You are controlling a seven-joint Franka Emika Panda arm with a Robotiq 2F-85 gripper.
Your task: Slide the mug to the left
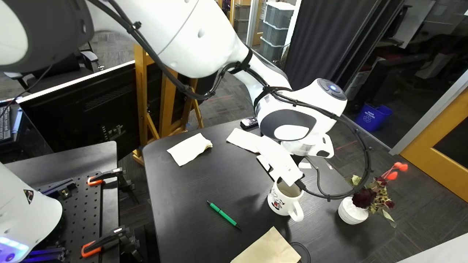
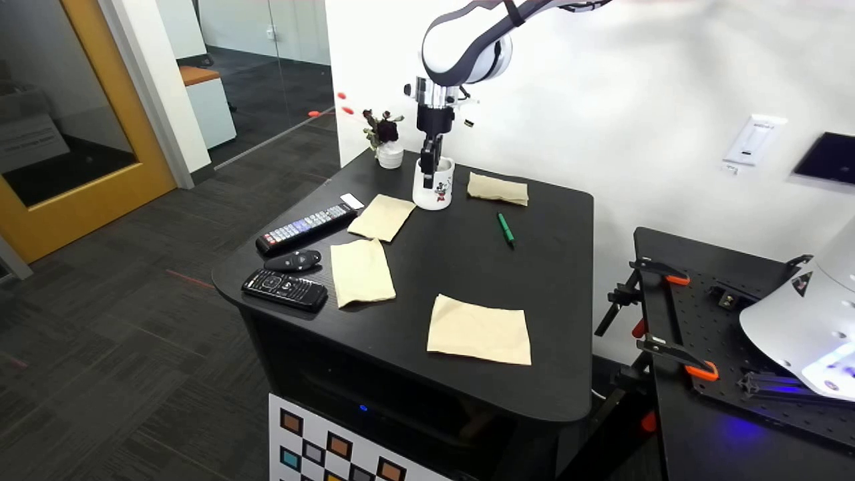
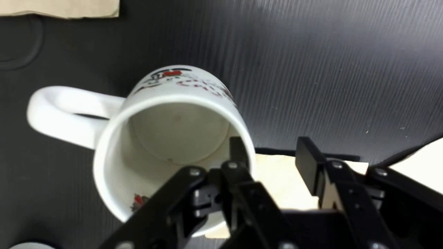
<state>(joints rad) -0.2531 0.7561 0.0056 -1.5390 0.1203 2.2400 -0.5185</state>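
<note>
The mug (image 1: 281,203) stands upright on the dark table (image 1: 190,182), its long axis vertical and its opening facing up, right under my gripper (image 3: 272,152); with a single arm on this rig, I have no choice of hand to make. The coming slide turns on the rim (image 3: 173,99): in the wrist view it runs between my fingers (image 3: 239,152), one over the opening and apparently dipping inside, the opposite one outside the mug. They stand clearly apart, wider than the rim is thick, with nothing clamped; whether the inner one touches, I can't tell. Most of the mug lies to the inner finger's side, and its handle (image 3: 65,130) points that way too, almost straight away from the gripper. Farther out, a beige paper (image 2: 382,217) lies just beside the mug on the outer finger's side; the white vase (image 2: 390,157) sits near, and a green pen (image 2: 505,228) lies across the mug from the vase. Taking left as the robot's own, I judge that the slide heads toward that paper, so I either close on the rim or let the inner finger pull. My worry is the mug catching the paper's edge, or tipping if I pull too high.
</note>
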